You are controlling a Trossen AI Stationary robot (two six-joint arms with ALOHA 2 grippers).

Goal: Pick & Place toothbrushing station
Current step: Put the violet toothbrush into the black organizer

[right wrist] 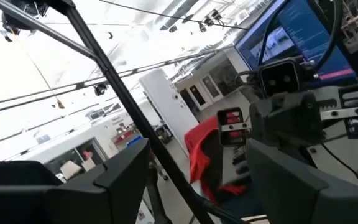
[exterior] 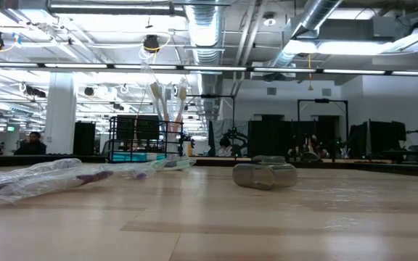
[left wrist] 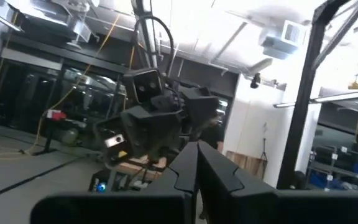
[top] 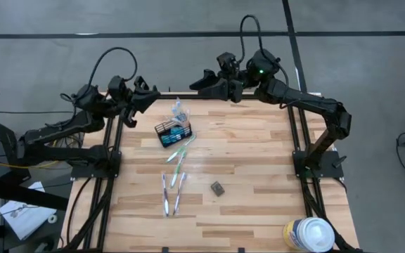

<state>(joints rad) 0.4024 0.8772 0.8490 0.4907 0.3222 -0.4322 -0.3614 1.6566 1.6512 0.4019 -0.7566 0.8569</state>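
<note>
The black wire-mesh caddy [top: 174, 132] stands on its base at the far left of the wooden table, with a few toothbrushes [exterior: 167, 101] upright in it and blue-and-white tubes inside. Several wrapped toothbrushes [top: 180, 156] lie flat on the table nearer than the caddy, two more [top: 171, 197] farther toward the near edge. My left gripper [top: 149, 93] hangs raised over the table's far left corner, shut and with nothing in it [left wrist: 197, 165]. My right gripper [top: 197, 80] hangs above the far edge, open with nothing between its fingers [right wrist: 197, 180]. Both are well clear of the caddy.
A small dark grey block [top: 217, 187] sits near the table's middle. A large white round canister [top: 308, 234] stands at the near right corner. Black frame posts run along the left side [top: 111, 161] and the right side [top: 301, 161].
</note>
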